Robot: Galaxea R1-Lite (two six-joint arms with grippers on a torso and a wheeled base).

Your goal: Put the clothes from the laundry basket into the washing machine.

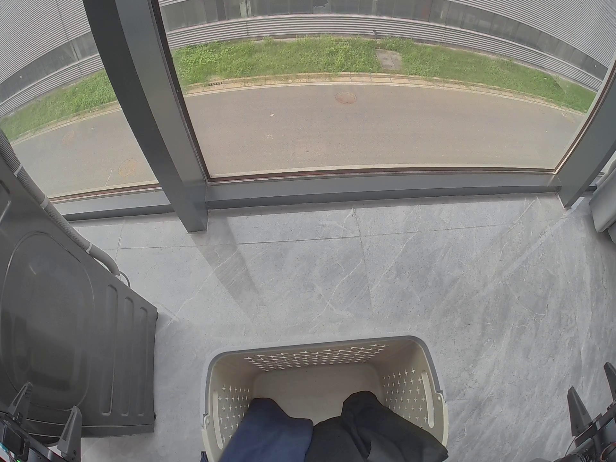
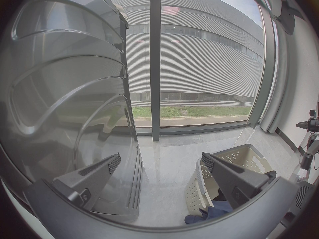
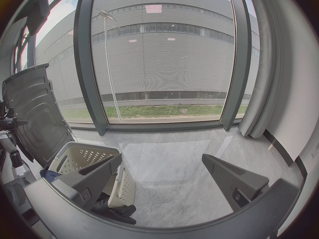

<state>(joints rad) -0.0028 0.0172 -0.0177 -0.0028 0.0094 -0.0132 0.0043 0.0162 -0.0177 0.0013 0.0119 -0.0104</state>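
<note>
Load: navy garment (image 1: 269, 428) and black garment (image 1: 375, 428), side by side at the near end of the laundry basket (image 1: 321, 348), black one spilling over its near right rim. Both look soft, light and floppy, so they will probably drape and drag. Best pinch is a raised fold on top. Washing machine (image 1: 64, 335) stands just left of the basket. Left gripper (image 1: 48, 409) and right gripper (image 1: 593, 396) are both spread wide and empty, flanking the basket.

Grey stone-tiled floor (image 1: 385, 258) bears the cream laundry basket (image 1: 410, 380), with the dark washing machine (image 1: 64, 341) standing to its left
</note>
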